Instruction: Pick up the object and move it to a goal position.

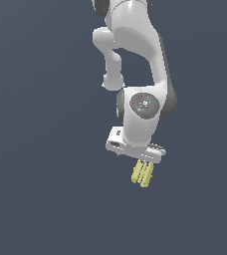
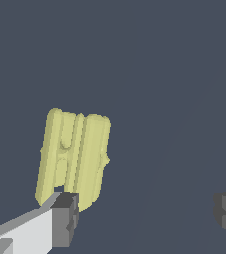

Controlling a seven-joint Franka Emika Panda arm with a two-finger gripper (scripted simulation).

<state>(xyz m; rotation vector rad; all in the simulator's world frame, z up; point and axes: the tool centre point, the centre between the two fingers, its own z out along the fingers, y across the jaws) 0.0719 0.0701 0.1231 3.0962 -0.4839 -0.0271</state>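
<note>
Wide-open gripper (image 2: pixel 147 217), nothing clamped between the fingers. Pale-yellow ridged object (image 2: pixel 74 158) not in the grip: apparently loose on the dark floor (image 2: pixel 174 74), just beyond one grey fingertip (image 2: pixel 65 219) and off toward that finger, not centred in the gap. In the exterior view, at about 6 o'clock of the gripper, poking out from under it, ridges running roughly from 1 to 7 o'clock. Likely reason for the wide opening: room to straddle a piece narrower than the span. Likely reason for the hover right over it: lining up for a pick not yet made. Judged to need a sideways shift to centre the piece before closing, otherwise a nudge from one finger only. From the wrist view alone: both fingertips, the spread between them, the offset of the piece, its bars and grooves. From the exterior view alone: white arm (image 1: pixel 135 45) reaching down from 12 o'clock, wrist bent over the piece, fingers hidden behind the gripper body. Height above the floor not readable in either view.
</note>
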